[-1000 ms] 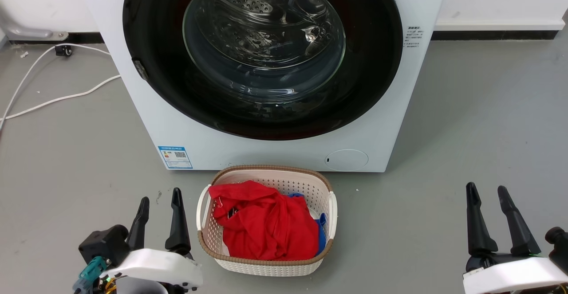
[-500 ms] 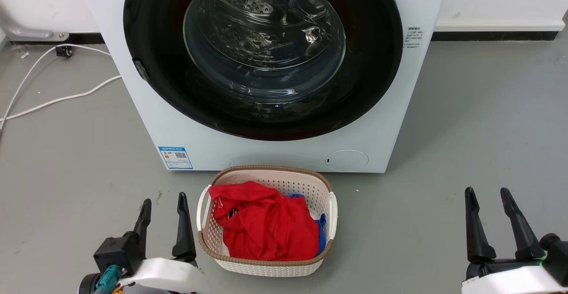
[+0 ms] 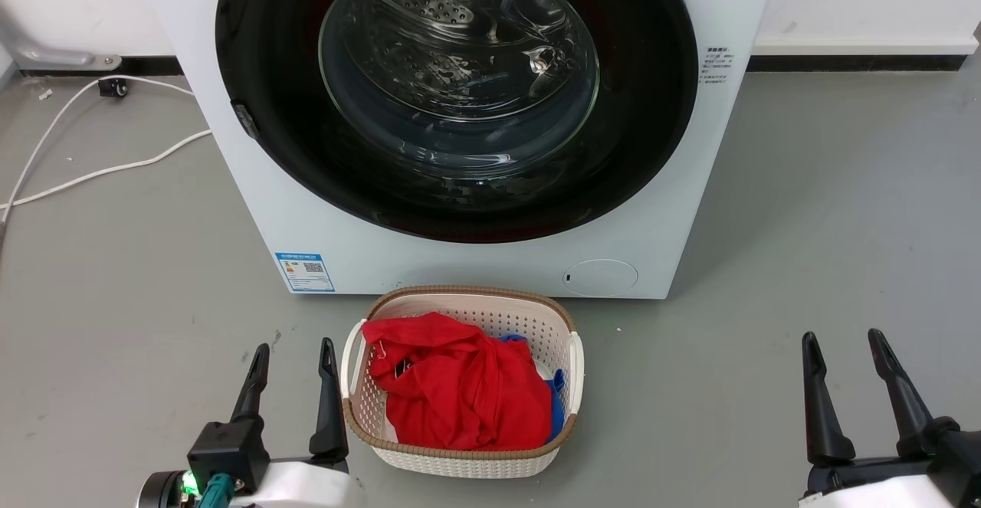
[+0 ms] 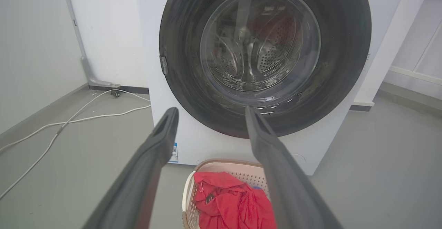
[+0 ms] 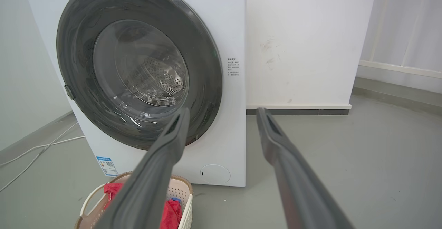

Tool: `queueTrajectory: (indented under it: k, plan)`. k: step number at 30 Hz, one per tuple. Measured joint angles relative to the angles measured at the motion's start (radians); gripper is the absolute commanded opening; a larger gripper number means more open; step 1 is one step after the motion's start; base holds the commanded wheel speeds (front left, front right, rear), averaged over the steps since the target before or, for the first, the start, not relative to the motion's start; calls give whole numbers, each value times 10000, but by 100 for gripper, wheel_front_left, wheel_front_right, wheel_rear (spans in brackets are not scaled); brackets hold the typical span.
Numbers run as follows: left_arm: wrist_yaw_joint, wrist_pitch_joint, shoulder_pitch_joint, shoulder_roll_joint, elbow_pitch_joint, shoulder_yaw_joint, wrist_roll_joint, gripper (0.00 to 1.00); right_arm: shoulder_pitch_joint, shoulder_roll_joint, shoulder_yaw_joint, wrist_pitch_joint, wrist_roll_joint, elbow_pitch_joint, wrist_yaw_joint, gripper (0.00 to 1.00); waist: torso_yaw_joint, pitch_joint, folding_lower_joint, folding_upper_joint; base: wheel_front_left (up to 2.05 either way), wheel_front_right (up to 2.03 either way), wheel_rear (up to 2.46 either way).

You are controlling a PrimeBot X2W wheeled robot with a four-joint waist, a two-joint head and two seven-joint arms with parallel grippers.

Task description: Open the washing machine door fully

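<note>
1. Jaws: your left gripper (image 3: 296,343) and right gripper (image 3: 840,333) both stand spread, with nothing between the fingers.
2. In the head view the left gripper sits low left, just beside the left side of the basket (image 3: 467,291). The right gripper sits low right over bare floor (image 3: 805,209), well apart from the basket.
3. The door (image 3: 458,186) is shut, flush on the front of the machine (image 3: 429,263). Both grippers are well apart from it.
4. The door has a glossy black ring and a clear glass bowl at centre, and the steel drum (image 3: 437,6) shows through the glass.
5. A small grey catch (image 3: 244,120) sits on the door's left rim.
6. In the left wrist view the left gripper (image 4: 210,108) points at the lower part of the door (image 4: 345,49), with the basket below.
7. In the right wrist view the right gripper (image 5: 222,108) points at the machine's right front edge, with the door (image 5: 203,59) up and left of the fingers.
8. The basket is on the floor just in front of the machine. It holds a red cloth (image 3: 456,393), and a bit of blue cloth (image 3: 557,408) shows at its right.
9. There is a blue label (image 3: 304,271) at the machine's lower left and a round white cover (image 3: 600,276) at its lower right.
10. A white cable (image 3: 100,171) lies on the floor left of the machine.
</note>
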Motion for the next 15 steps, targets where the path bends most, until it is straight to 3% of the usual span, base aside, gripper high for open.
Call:
queueTrajectory:
  k: [15]
  plan:
    - [-194, -268, 144, -236, 178, 190, 1099, 100, 199, -4, -71, -291, -640, -71, 13, 100, 21, 0, 0, 0, 0, 0, 0]
